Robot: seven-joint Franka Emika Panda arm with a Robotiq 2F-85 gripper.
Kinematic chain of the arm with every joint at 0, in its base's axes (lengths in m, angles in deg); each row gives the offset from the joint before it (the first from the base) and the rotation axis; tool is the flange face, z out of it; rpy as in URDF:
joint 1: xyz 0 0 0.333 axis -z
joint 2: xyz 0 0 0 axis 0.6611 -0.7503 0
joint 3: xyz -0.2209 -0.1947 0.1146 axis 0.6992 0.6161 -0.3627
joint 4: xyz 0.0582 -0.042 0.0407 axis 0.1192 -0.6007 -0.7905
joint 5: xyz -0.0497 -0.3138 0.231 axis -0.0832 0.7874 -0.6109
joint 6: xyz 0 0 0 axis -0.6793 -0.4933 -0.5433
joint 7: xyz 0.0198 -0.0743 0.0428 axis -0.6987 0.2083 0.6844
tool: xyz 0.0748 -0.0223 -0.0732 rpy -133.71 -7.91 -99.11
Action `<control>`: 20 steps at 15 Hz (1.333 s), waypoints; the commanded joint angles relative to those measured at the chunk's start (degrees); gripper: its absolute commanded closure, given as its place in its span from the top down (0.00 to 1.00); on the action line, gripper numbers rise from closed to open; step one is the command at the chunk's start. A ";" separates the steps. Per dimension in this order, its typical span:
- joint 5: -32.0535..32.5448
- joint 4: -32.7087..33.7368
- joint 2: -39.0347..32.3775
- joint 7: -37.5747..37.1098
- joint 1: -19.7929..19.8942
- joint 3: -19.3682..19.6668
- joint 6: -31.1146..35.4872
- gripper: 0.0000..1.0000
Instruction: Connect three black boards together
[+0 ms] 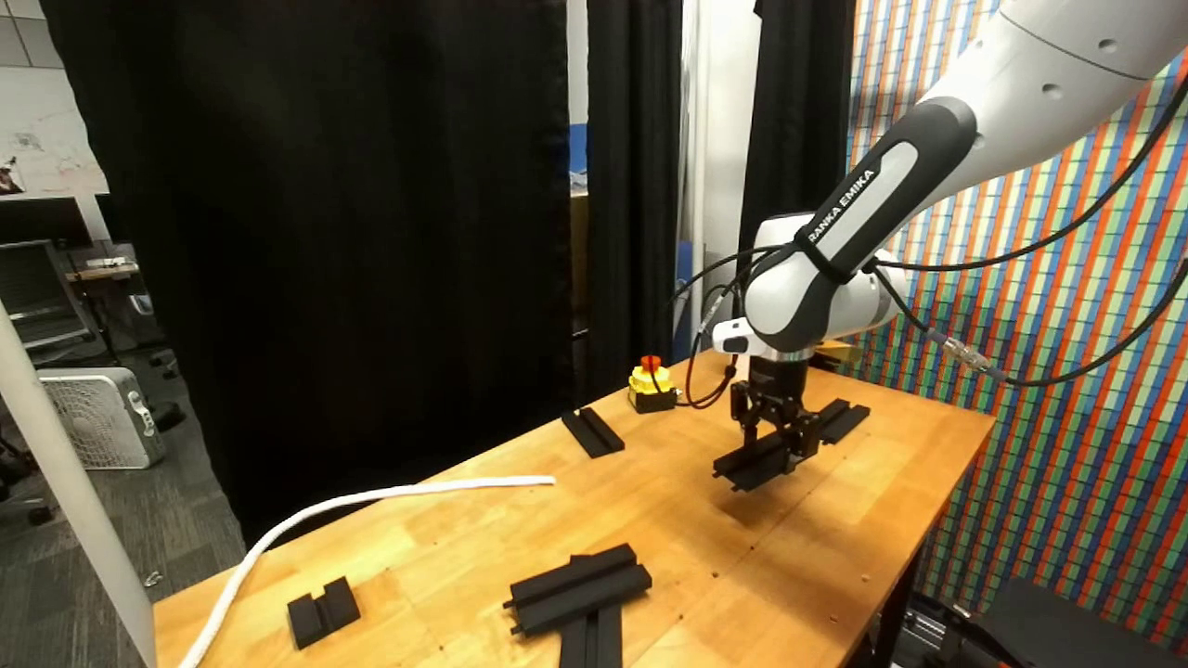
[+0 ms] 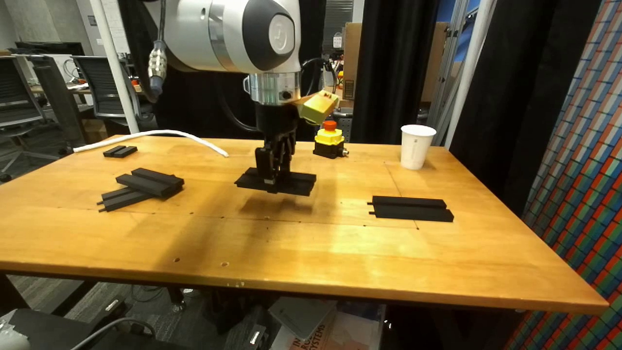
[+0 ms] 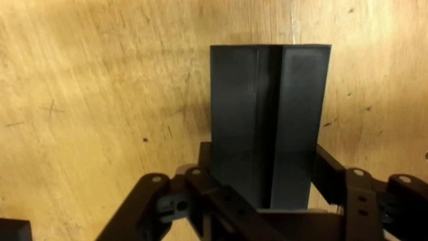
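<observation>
My gripper (image 1: 778, 436) is shut on a grooved black board (image 1: 745, 468), one finger on each long side. It holds the board flat and raised, with a shadow on the table below it. The held board also shows in the other views (image 2: 299, 183) (image 3: 242, 93). A second black board (image 2: 410, 209) lies flat beyond the gripper, with pins at one end; it also shows here (image 1: 846, 420). Two more black boards lie crossed, an upper one (image 1: 583, 589) (image 2: 146, 183) resting on a lower one (image 1: 592, 640) (image 2: 124, 199).
A small black block (image 1: 322, 612) and a white curved strip (image 1: 371, 494) lie toward the table's far edge. A shorter grooved black piece (image 1: 592, 432) lies near the yellow emergency stop (image 1: 652, 382). A white cup (image 2: 417, 147) stands at the back. A black corner (image 3: 15, 231) shows in the wrist view.
</observation>
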 commanded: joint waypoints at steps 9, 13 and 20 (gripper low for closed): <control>-0.86 2.26 -4.06 11.53 4.39 4.96 -1.53 0.46; -0.74 4.43 -6.66 14.40 5.68 4.77 -2.13 0.46; -1.14 9.04 -10.13 19.94 7.84 4.41 -2.77 0.46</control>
